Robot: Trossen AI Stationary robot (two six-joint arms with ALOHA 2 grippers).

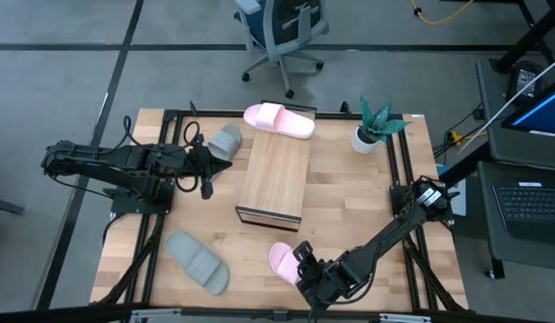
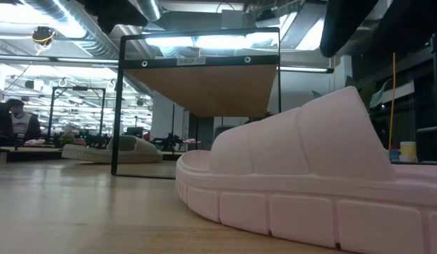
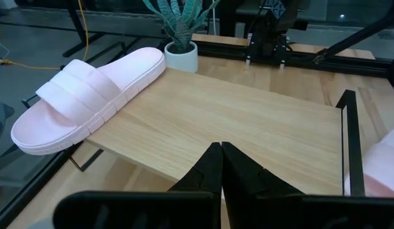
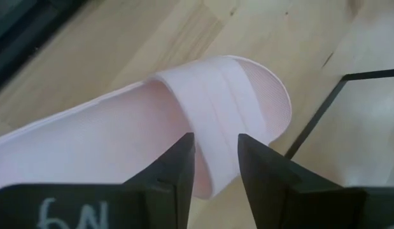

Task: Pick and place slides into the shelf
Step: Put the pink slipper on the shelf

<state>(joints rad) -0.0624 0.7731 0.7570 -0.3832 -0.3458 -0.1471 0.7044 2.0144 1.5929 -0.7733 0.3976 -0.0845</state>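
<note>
Slides, four soft foam sandals with wide straps: one pale pink slide [image 1: 278,120] lies across the far end of the shelf [image 1: 275,178], a long light-wood plank-topped rack with a dark metal frame, partly overhanging its edge. Second pale pink slide [image 4: 184,121] sits on the wooden desk [image 1: 349,193] right under the right tool [image 4: 216,162], just beside the shelf's near end. Right tool's dark fingers [image 4: 177,172] stand spread to either side of this slide's wide strap, close over it; grip not closed, contact with the foam cannot be told. One grey-green slide [image 1: 225,141] lies on the desk just ahead of the left tool [image 1: 205,161], beside the shelf's long side. Other grey-green slide [image 1: 197,260] rests on the desk well apart from both tools, across the shelf's near end from the right tool. Left tool's fingers [image 3: 212,172] pressed fully together, empty, facing across the shelf top with the pink slide on it off to the left. Small potted plant in white pot [image 1: 373,128] stands on the desk beyond the shelf from the left tool.
</note>
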